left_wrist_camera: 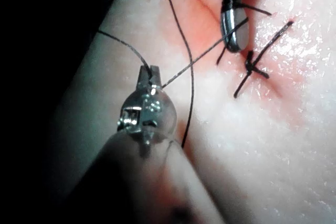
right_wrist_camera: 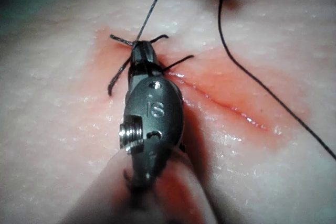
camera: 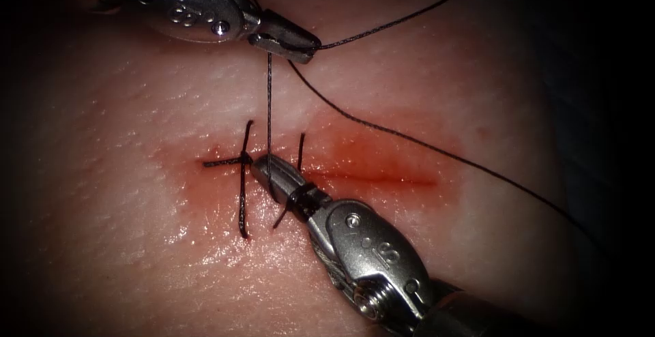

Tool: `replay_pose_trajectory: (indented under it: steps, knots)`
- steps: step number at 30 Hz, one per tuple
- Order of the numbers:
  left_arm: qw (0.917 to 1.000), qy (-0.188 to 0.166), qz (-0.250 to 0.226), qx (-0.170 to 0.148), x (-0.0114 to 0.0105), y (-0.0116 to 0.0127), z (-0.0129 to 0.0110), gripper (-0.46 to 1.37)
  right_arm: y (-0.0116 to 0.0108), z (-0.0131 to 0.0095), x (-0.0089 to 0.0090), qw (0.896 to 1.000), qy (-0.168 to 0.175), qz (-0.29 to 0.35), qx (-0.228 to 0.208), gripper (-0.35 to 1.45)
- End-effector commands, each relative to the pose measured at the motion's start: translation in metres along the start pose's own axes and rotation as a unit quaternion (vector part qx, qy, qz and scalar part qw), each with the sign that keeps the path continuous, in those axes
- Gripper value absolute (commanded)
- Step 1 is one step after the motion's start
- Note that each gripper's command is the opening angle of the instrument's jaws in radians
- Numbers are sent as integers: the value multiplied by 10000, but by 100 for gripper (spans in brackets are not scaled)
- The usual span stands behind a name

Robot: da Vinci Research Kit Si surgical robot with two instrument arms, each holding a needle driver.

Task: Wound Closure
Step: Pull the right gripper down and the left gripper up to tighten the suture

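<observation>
Two tools work over the tissue point(camera: 136, 194) in the endoscope view. The left tool point(camera: 290, 42) sits above the cut point(camera: 382, 179) with its fingers pinched on the thread point(camera: 269, 105), which drops straight and tight from them to the right tool point(camera: 263, 170); holding it high seems meant to keep that strand taut. The right tool lies low on the cut, between a finished stitch point(camera: 243, 173) to the left and a second dark stitch point(camera: 300, 151) just to the right, and the tight strand appears to wrap around its closed fingers; whether they grip anything I cannot tell. A slack length of thread runs from the left tool toward the right edge. Red fluid point(camera: 355, 159) stains the cut and the skin around it. The needle is not something I can place. There are no containers here. In the left wrist view, the left tool point(left_wrist_camera: 150, 75) holds the thread point(left_wrist_camera: 194, 62) in its shut fingers, the strand running tight to the right tool point(left_wrist_camera: 235, 34) beside the knotted stitch point(left_wrist_camera: 254, 67). In the right wrist view, the right tool point(right_wrist_camera: 143, 51) rests with its tip on the stitches at the cut point(right_wrist_camera: 226, 106), the tight thread point(right_wrist_camera: 152, 9) rising from its tip.
</observation>
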Motion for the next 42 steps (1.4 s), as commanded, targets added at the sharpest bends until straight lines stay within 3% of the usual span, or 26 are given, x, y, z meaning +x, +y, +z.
replay_pose_trajectory:
  steps: [1,7,10,22,30,42]
  knots:
    - [10000,0,-3,13,1,0,1,-35,-1,-3,1,10000,0,2,-36,-35]
    - [10000,4,-16,72,6,-1,-1,-35,-3,-7,2,9999,3,49,-133,-35]
    - [9999,15,-59,131,10,-3,-3,-35,-3,-8,4,9986,5,-503,-143,-35]
    - [9993,60,-40,377,15,2,-6,-35,11,0,7,9993,62,-299,-212,-35]
    - [9988,74,-3,482,15,16,-13,-35,21,4,23,9991,145,-122,-391,-35]
    - [9984,25,-164,533,16,41,-21,-35,44,17,32,9979,127,-2,-636,-35]
